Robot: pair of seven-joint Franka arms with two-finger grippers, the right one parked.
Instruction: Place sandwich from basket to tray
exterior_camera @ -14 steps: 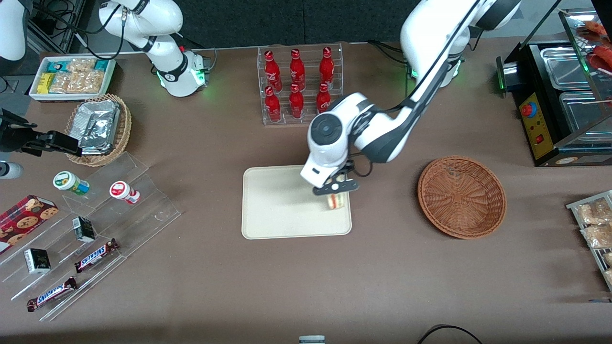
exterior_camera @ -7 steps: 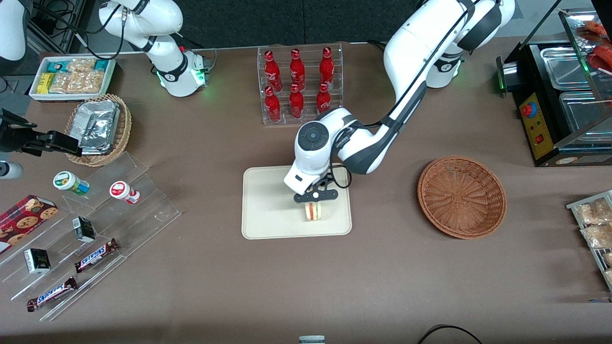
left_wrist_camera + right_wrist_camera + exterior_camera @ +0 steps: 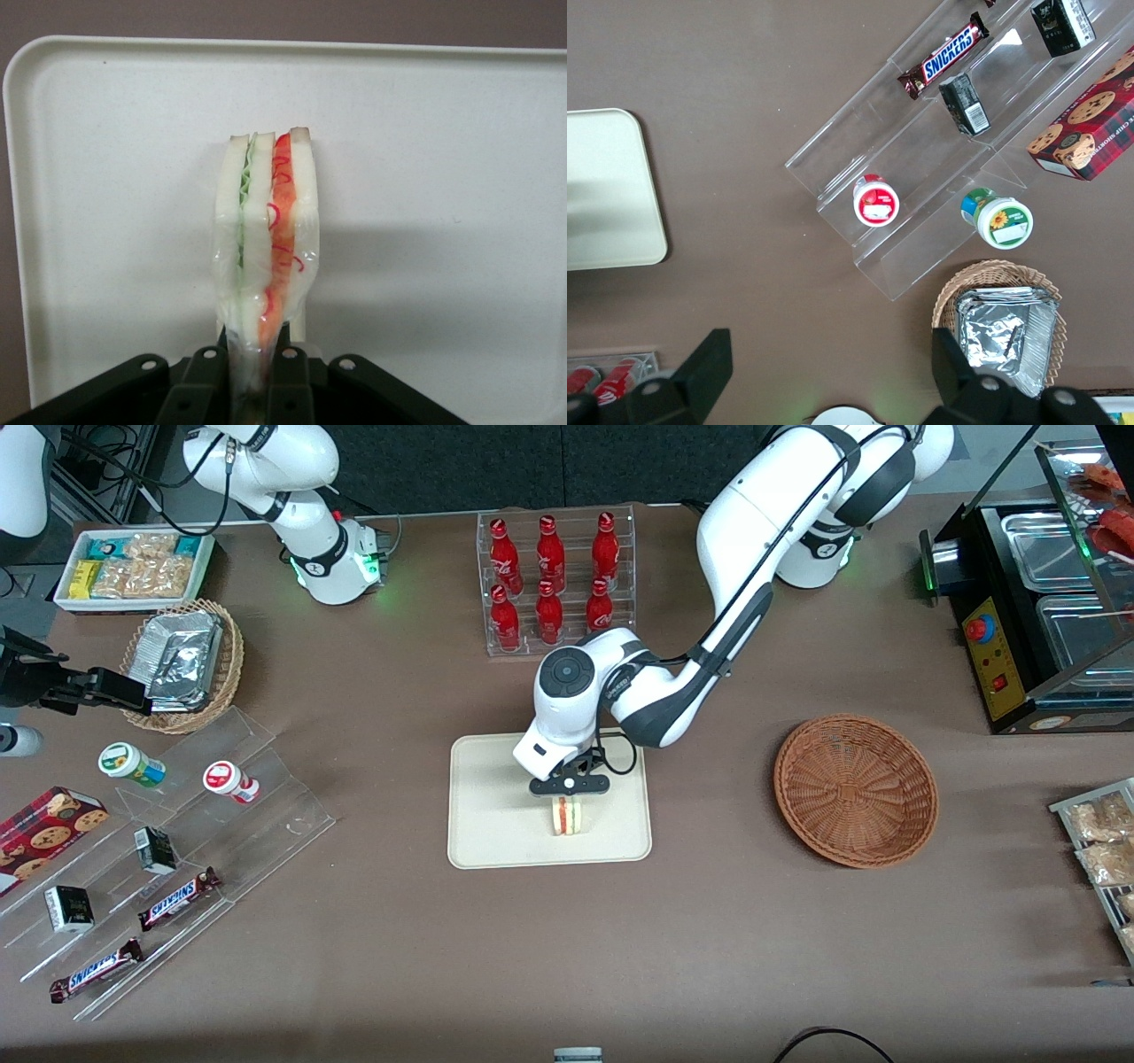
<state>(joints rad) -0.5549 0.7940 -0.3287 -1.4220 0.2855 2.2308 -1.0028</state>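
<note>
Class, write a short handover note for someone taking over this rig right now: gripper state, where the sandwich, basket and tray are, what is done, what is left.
Gripper: shut on the sandwich, holding it upright over the tray; whether it touches the tray is unclear.
Basket: toward the working arm's end of the table, with nothing in it.
Done: sandwich taken out of the basket and brought above the tray.
Left: set it down, open the fingers, pull the arm away.

gripper (image 3: 568,790) w/ sandwich (image 3: 567,815) – moved over tray (image 3: 496,824) toward parked arm's end | now nr tray centre
</note>
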